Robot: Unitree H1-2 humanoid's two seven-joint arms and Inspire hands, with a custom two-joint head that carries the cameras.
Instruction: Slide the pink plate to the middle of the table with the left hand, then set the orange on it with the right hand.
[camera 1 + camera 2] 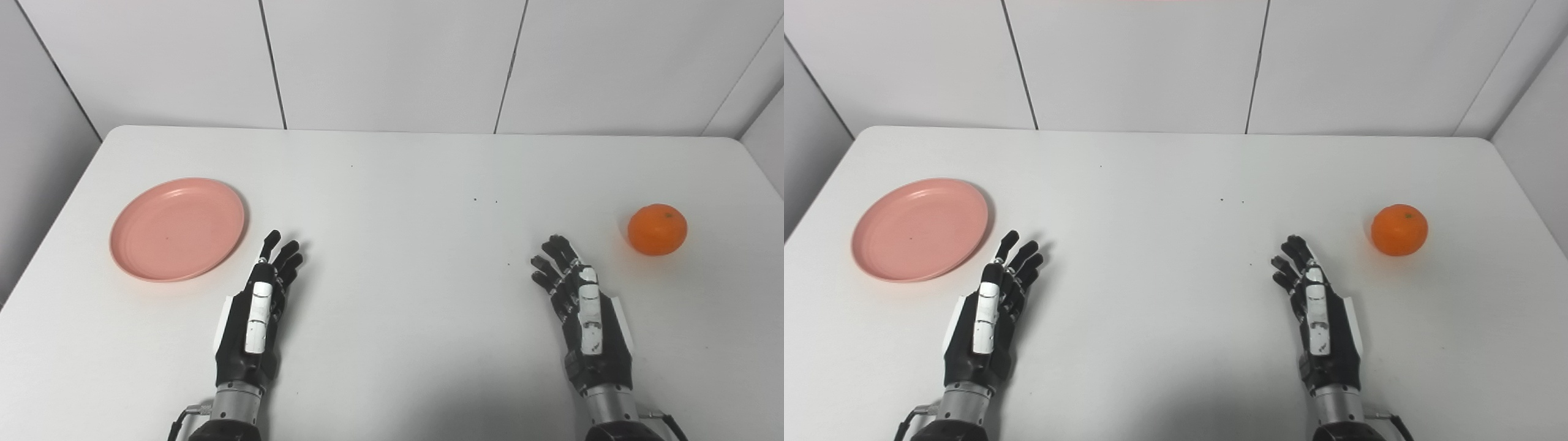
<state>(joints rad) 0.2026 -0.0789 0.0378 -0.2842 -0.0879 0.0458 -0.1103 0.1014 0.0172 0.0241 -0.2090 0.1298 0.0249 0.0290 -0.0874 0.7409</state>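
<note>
The pink plate (pixel 177 228) lies empty at about nine o'clock on the white surface (pixel 398 245), well off centre. The orange (pixel 657 229) sits at three o'clock, near the right edge. The left robot hand (pixel 260 312) is released, fingers spread, just beside the plate's near rim, not touching. The right robot hand (pixel 582 309) is likewise released, grasping nothing, near the orange but apart. Nothing has begun. Risks: fingertips pressing the shallow rim could tip the plate rather than slide it; a nudged orange could roll off the edge.
</note>
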